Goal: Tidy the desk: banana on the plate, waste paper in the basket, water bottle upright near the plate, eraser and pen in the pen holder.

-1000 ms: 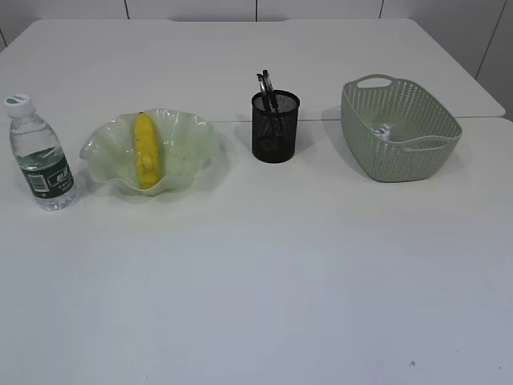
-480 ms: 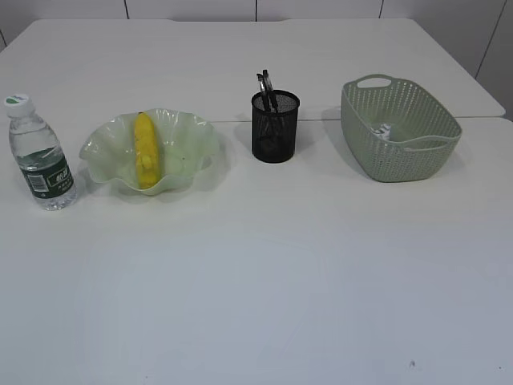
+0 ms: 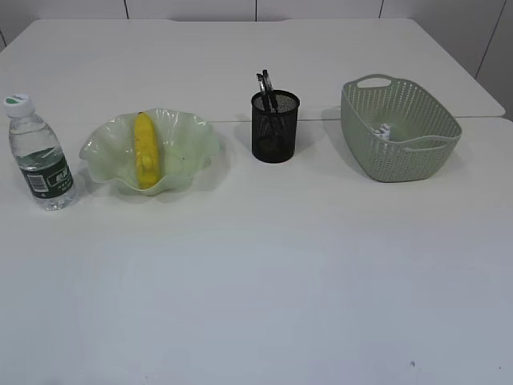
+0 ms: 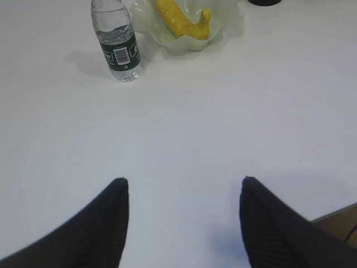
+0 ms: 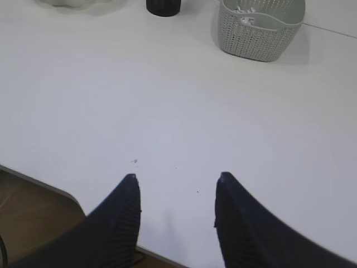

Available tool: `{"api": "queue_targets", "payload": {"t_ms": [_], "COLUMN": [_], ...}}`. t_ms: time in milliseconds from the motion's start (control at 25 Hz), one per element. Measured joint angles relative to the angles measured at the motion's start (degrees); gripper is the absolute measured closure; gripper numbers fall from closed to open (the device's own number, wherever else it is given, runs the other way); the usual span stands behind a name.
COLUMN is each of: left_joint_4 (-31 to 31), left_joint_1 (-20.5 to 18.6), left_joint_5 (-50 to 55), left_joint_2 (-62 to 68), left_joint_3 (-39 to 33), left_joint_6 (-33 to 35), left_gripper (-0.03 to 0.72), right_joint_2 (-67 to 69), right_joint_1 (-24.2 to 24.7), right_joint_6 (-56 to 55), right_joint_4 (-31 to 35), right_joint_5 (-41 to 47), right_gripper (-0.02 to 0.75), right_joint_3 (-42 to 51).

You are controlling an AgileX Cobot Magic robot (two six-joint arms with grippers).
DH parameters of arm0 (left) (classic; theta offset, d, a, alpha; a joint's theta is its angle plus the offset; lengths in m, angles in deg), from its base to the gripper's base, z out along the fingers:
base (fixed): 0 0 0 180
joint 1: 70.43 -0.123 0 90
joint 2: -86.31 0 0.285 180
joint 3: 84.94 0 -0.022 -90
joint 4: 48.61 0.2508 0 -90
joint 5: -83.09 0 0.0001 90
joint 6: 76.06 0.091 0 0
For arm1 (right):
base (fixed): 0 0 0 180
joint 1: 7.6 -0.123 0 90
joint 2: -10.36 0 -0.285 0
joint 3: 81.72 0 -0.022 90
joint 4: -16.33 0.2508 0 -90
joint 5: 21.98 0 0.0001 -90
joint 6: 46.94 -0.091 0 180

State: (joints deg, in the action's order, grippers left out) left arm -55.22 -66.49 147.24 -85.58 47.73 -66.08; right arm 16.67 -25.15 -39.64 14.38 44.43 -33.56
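Nothing has shifted: banana (image 3: 145, 150) on plate (image 3: 192, 144), water bottle (image 3: 38, 154) upright beside it; both end effectors (image 4: 183, 192) (image 5: 177, 187) gape empty above the tabletop (image 3: 256, 281).

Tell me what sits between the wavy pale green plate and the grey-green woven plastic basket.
In the exterior view, the black mesh pen holder with a pen in it stands between the plate and basket; otherwise only bare white table.

Plain lab or office test space, wide white table (image 3: 256, 281), pale panelled wall (image 3: 192, 8), staged desk items
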Motion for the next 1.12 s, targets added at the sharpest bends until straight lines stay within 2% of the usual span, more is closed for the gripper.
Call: {"api": "queue_targets", "payload": {"t_ms": [280, 600, 1120], "left_joint_4": [0.1, 1.6, 2.4], "left_joint_1": [0.0, 0.0, 0.0], "left_joint_5": [0.0, -0.1, -0.1], "left_joint_2": [0.0, 0.0, 0.0], "left_joint_3": [0.0, 0.0, 0.0], "left_joint_6": [-0.4, -4.9, -5.3], "left_gripper": [0.244, 0.244, 0.244], "right_joint_2": [0.0, 0.0, 0.0], "right_joint_1": [0.0, 0.0, 0.0], "right_joint_6": [-0.2, -0.3, -0.3], "right_joint_4": [0.0, -0.1, -0.2], "right_joint_5": [0.0, 0.0, -0.1], "right_gripper": [0.403, 0.4, 0.4], "right_joint_3": [0.0, 0.0, 0.0]}}
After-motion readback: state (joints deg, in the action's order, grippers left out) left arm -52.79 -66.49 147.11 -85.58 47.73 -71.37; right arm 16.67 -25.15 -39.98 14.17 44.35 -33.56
